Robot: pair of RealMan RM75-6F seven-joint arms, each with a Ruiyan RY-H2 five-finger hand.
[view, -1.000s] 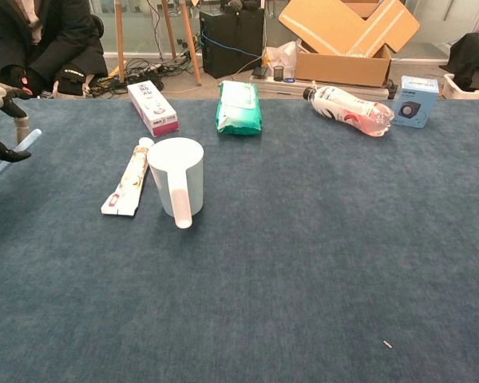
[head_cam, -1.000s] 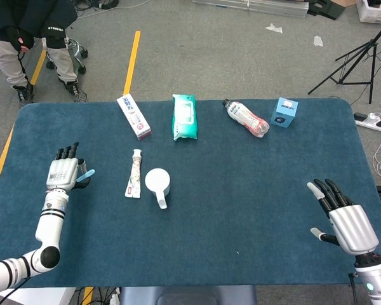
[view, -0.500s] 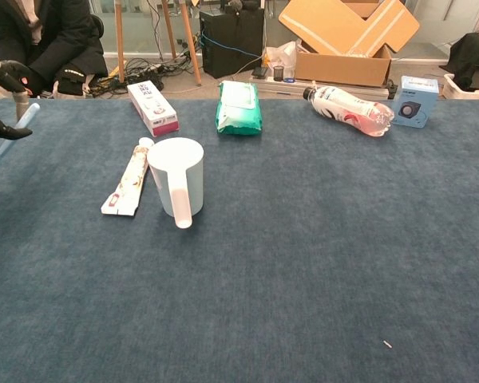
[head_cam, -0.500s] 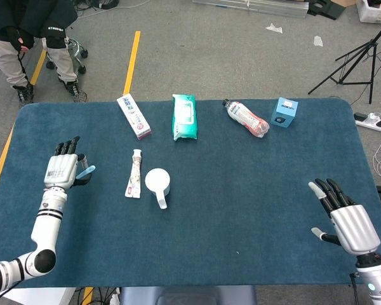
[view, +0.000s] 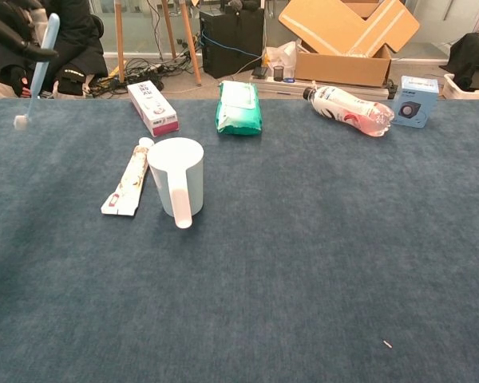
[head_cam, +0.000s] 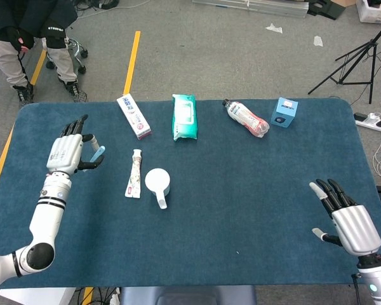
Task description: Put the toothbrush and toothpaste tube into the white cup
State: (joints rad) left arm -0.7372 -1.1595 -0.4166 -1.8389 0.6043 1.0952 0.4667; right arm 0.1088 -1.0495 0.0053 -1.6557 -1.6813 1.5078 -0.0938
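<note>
Toothbrush [view: 41,68] held aloft by left robot hand [head_cam: 68,152], white cup [head_cam: 158,182] well apart, right robot hand [head_cam: 346,219] spread, empty

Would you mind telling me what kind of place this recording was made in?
Likely a robotics lab or workshop: a tripod stand on bare floor, an open cardboard box and loose cables behind the blue table.

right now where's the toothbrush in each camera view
Head view: the toothbrush is at the left of the table, held by the left hand, left of the toothpaste tube.
Chest view: the toothbrush hangs near the top left corner, bristle end down, above the table.
Shared landmark: the white cup, seen in the chest view too, lies to the toothbrush's right in both.
</note>
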